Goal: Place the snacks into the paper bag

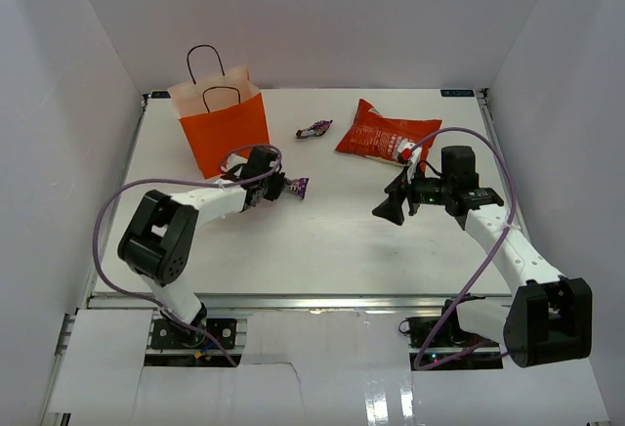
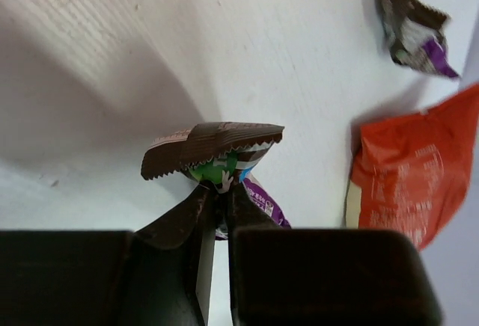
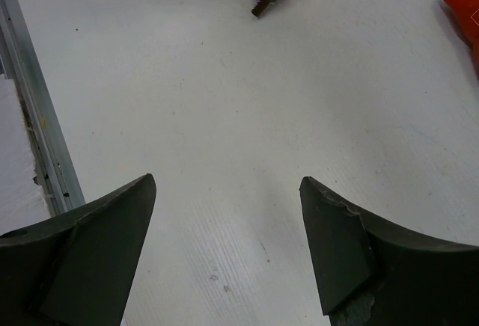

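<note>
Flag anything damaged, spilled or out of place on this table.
Nothing serious stands out. The paper bag stands upright, and the red chip bag lies creased but unspilled. The left claw pinches the purple candy packet by its middle, crumpling its wrapper.

We list: left arm (image 1: 195, 201) stretched forward and low, left claw (image 2: 221, 191) pinched on a candy packet (image 2: 213, 146); right arm (image 1: 508, 250) bent inward, right claw (image 3: 227, 184) angled down, jaws wide.
</note>
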